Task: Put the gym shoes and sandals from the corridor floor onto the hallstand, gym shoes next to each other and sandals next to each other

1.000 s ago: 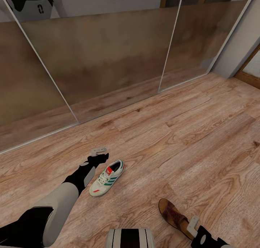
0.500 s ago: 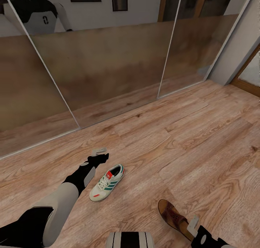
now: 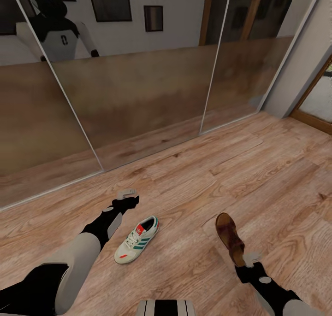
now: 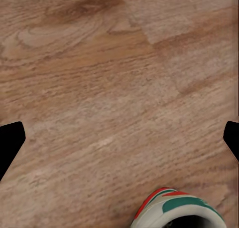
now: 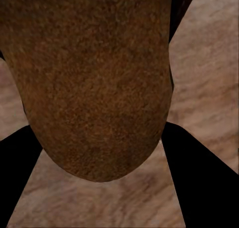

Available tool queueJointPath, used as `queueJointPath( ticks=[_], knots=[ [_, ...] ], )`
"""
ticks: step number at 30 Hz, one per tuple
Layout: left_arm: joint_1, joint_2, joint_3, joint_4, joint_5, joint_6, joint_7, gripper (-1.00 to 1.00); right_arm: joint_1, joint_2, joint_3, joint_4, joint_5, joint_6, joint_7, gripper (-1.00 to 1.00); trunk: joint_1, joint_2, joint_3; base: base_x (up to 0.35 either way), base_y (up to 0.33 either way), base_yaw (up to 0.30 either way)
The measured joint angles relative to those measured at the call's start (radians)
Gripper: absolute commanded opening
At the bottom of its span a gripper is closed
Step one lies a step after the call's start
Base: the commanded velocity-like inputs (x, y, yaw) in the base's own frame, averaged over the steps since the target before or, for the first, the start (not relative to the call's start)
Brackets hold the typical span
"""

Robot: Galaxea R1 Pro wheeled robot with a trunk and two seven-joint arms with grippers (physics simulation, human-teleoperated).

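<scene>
Sandal (image 3: 230, 238) is clamped at one end in the right gripper (image 3: 249, 260), roughly flat over the near-right corridor floor (image 3: 258, 178); keep the grip firm, lift clear before turning toward the rack. Gym shoe (image 3: 137, 239) sits on the floor, centre-left, just near of the left gripper (image 3: 127, 195), which hangs spread wide, empty. No rack or container in sight.
</scene>
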Motion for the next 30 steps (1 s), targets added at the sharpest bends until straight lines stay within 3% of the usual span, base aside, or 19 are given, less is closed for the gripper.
queueJointPath(
  ticks=[2, 3, 9, 20, 25, 30],
  knots=[
    [0.000, 0.000, 0.000, 0.000, 0.000, 0.001, 0.000, 1.00, 0.001, 0.001, -0.009, -0.013, -0.023, 0.000, 0.001, -1.00, -0.001, 0.001, 0.008, 0.000, 0.000, 0.000],
    [0.000, 0.000, 0.000, 0.009, -0.001, 0.002, 0.000, 1.00, 0.000, 0.004, -0.052, -0.037, -0.059, -0.001, 0.001, -1.00, -0.001, 0.001, 0.012, 0.000, 0.000, 0.000],
    [0.000, -0.001, -0.001, 0.085, -0.001, 0.001, 0.001, 1.00, 0.001, 0.006, -0.082, -0.060, -0.099, 0.002, 0.001, -1.00, -0.004, 0.002, 0.035, 0.000, 0.000, 0.000],
    [0.000, -0.002, 0.001, 0.124, -0.001, 0.000, 0.001, 1.00, 0.001, 0.007, -0.088, -0.063, -0.104, 0.001, 0.001, -1.00, -0.009, 0.005, 0.077, 0.000, 0.000, 0.000],
    [0.009, -0.008, 0.004, 0.152, -0.010, 0.005, 0.007, 1.00, -0.024, -0.019, -0.092, -0.069, -0.094, -0.015, -0.008, -1.00, -0.009, 0.005, 0.077, 0.000, 0.000, 0.000],
    [0.009, -0.008, 0.004, 0.158, -0.010, 0.005, 0.007, 1.00, -0.024, -0.019, -0.091, -0.069, -0.094, -0.015, -0.007, -1.00, -0.009, 0.005, 0.077, 0.000, 0.000, 0.000]
  ],
)
